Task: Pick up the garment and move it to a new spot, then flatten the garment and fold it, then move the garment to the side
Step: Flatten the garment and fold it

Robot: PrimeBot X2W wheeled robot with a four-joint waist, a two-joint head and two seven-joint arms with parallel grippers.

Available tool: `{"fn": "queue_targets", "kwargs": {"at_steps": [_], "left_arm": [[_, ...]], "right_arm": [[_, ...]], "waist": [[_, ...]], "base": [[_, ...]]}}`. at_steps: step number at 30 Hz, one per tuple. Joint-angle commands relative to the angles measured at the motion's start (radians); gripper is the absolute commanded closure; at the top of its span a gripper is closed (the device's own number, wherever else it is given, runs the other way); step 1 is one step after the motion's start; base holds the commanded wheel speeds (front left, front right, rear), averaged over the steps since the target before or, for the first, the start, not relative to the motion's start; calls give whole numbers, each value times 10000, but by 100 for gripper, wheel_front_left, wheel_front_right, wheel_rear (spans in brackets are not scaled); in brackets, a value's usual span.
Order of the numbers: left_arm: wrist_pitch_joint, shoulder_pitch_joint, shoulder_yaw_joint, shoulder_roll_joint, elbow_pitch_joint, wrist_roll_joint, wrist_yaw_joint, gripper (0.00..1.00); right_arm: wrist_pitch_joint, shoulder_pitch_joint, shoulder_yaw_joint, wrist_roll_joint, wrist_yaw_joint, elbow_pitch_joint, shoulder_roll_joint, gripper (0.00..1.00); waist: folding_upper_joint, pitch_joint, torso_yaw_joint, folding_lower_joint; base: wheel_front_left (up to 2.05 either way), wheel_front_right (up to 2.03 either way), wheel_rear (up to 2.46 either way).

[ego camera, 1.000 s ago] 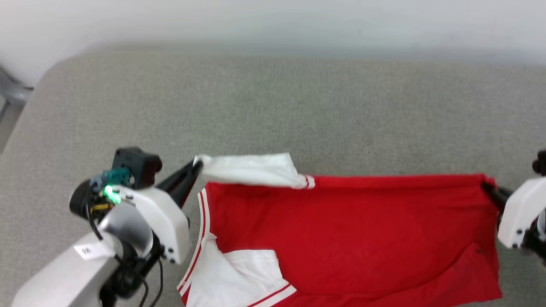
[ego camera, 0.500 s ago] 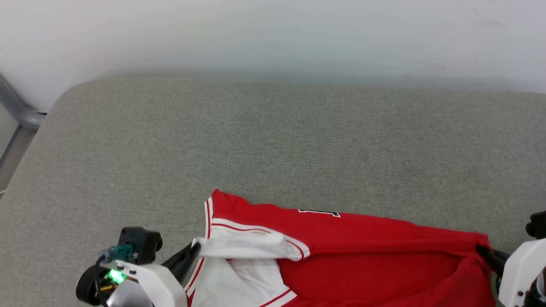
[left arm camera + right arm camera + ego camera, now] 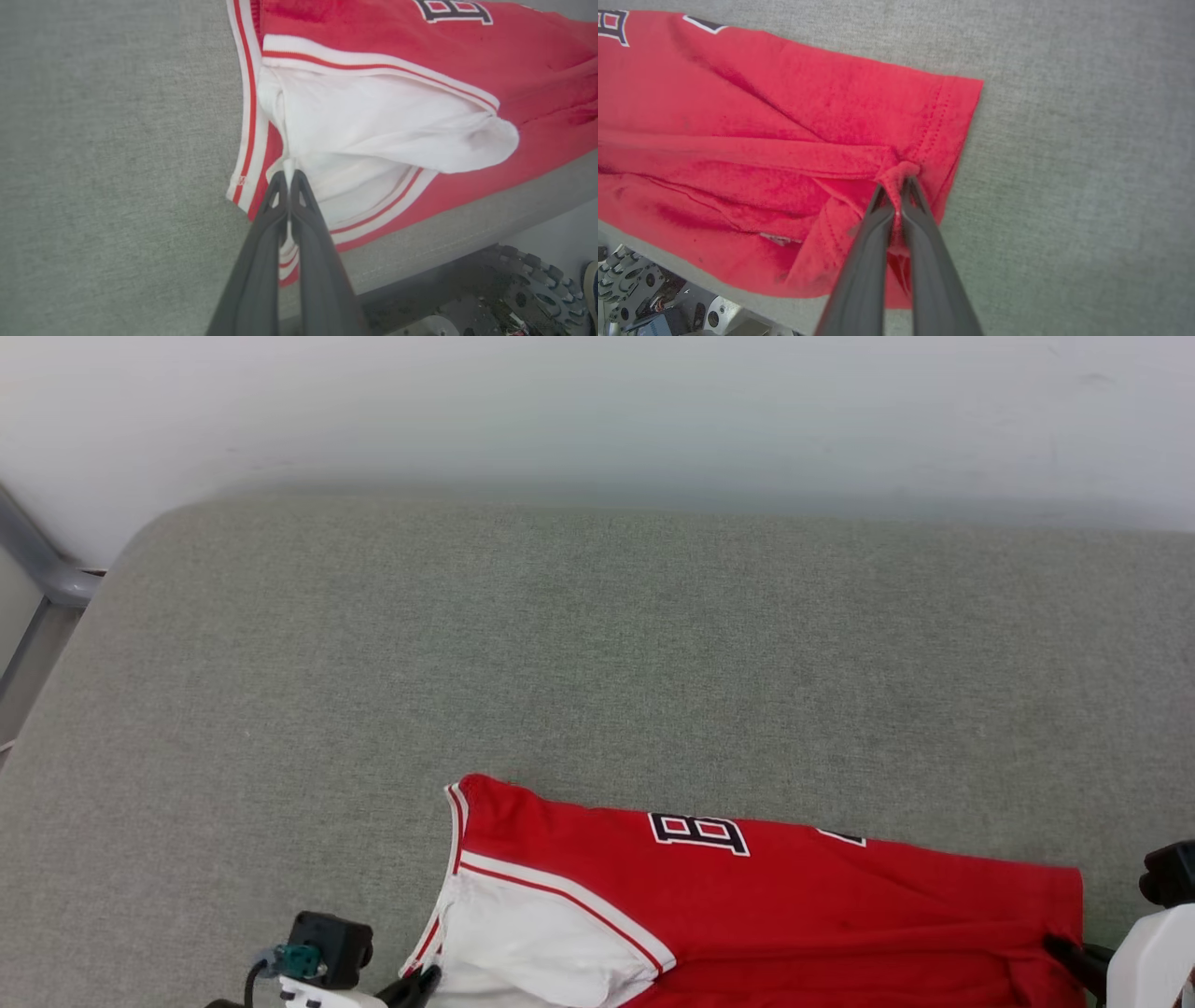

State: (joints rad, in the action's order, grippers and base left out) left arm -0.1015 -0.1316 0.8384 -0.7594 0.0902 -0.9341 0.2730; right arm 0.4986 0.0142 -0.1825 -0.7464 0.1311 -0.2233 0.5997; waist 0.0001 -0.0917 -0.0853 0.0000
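Observation:
The garment (image 3: 794,896) is a red jersey with a white sleeve, striped trim and a black-and-white letter print facing up. It lies across the near part of the grey cushioned surface (image 3: 597,663). In the head view my left gripper (image 3: 425,978) sits at the bottom edge by the white sleeve. The left wrist view shows this gripper (image 3: 289,176) shut on a pinch of white sleeve fabric (image 3: 373,116). My right gripper (image 3: 1062,947) is at the garment's right end. It (image 3: 899,182) is shut on a bunched bit of the red hem (image 3: 934,121).
A pale wall (image 3: 597,401) runs behind the surface. A grey metal frame (image 3: 37,569) stands at the far left. The surface's near edge (image 3: 444,242) lies just under the garment, with the robot's base parts (image 3: 528,284) below it.
The head camera has tilted up. Both grippers have drawn their held corners back toward the near edge. More of the garment's printed side now shows.

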Motion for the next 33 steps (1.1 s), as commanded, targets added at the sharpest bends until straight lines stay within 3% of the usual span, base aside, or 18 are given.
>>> {"fn": "queue_targets", "kwargs": {"at_steps": [1,6,7,8,9,10,11,12,13,22,29,33], "left_arm": [[-66,47,129,76,-212,106,-63,100],[72,-160,428,505,-937,274,-321,100],[83,-229,474,594,-1133,356,-362,100],[90,-280,539,676,-1295,412,-446,100],[123,-339,587,758,-1448,439,-496,100],[168,-405,612,833,-1616,475,-547,100],[193,-455,639,897,-1749,521,-608,100],[210,-482,667,954,-1876,533,-641,59],[253,-507,702,997,-1985,539,-675,0],[1082,-410,191,1002,-1990,499,-333,0],[2341,-579,-691,912,-1210,753,463,0],[3080,-650,-887,849,-1046,1296,708,0]], "right_arm": [[36,-199,-111,78,-10,90,163,100],[138,-299,-491,367,-10,16,363,100],[109,-305,-555,449,-10,-38,381,87],[67,-287,-632,530,-10,-72,407,55],[23,-256,-691,597,-10,-115,422,9],[-24,-223,-749,651,-12,-172,412,0],[-79,-177,-792,661,-12,-221,387,0],[-79,-136,-824,600,-12,-276,311,0],[-90,-93,-851,547,-12,-296,255,0],[79,-194,-342,100,-10,64,383,0],[1215,-395,968,-174,-11,438,-249,0],[1749,-408,1490,21,-9,514,-692,0]], "waist": [[-1,-47,4,0],[-1,-195,2,0],[-1,-221,6,0],[-1,-247,11,0],[-1,-265,14,0],[-1,-273,18,0],[-1,-270,26,0],[-1,-243,38,0],[-1,-193,58,0],[-1,546,237,0],[-1,700,262,0],[-1,622,245,0]], "base": [[0,0,0],[0,0,0],[0,0,0],[0,0,0],[0,0,0],[0,0,0],[0,0,0],[0,0,0],[0,0,0],[0,0,0],[0,0,0],[0,0,0]]}}
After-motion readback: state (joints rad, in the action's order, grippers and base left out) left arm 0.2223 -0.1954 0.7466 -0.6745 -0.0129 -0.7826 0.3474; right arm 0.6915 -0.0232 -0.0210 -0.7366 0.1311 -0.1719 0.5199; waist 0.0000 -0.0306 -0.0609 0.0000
